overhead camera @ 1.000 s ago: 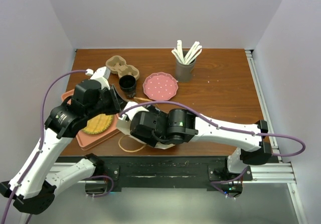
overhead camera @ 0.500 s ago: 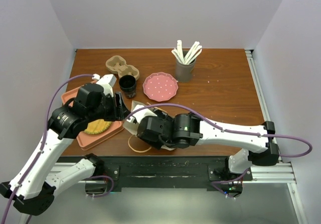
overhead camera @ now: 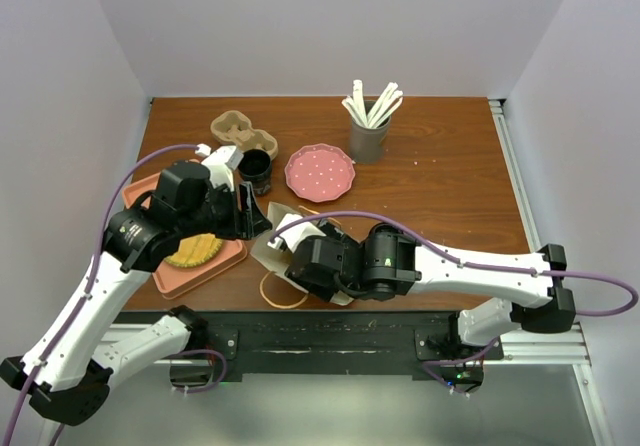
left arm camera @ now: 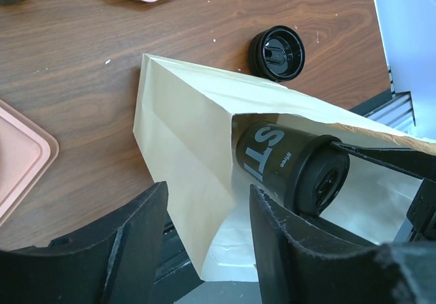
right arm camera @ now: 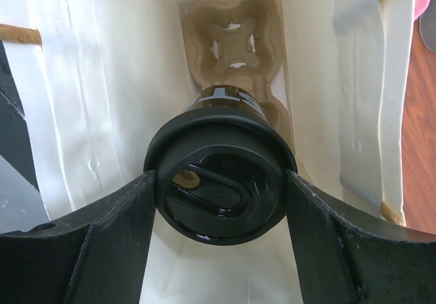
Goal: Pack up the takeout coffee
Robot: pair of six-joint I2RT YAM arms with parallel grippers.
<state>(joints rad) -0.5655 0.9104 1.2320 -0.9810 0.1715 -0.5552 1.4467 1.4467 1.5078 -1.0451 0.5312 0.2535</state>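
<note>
On the brown wooden table (overhead camera: 440, 176), seen from above, we've got the cream paper bag (overhead camera: 265, 248) standing upright near the front edge. The left end effector (overhead camera: 245, 214) is at its mouth and the right arm (overhead camera: 450, 261) reaches into it. Further back an open black paper cup (overhead camera: 256, 166) stands beside a brown moulded-pulp carrier (overhead camera: 235, 129). We'd guess packing is about halfway, with that cup left to go.

Left wrist view: the jaws stand apart with the bag's creased edge between them, not pinched, so we're calling it open. A glossy black lidded coffee cup (left arm camera: 272, 157) with white lettering sits just inside the mouth. A loose black plastic lid (left arm camera: 276, 52) lies on the table beyond the bag.

Right wrist view: the right end effector (right arm camera: 219, 181) is clamped on that cup's lid rim, both fingers touching. A second fibrous pulp carrier (right arm camera: 235, 38) sits at the bag's bottom, and the cup isn't seated in it yet.
</note>
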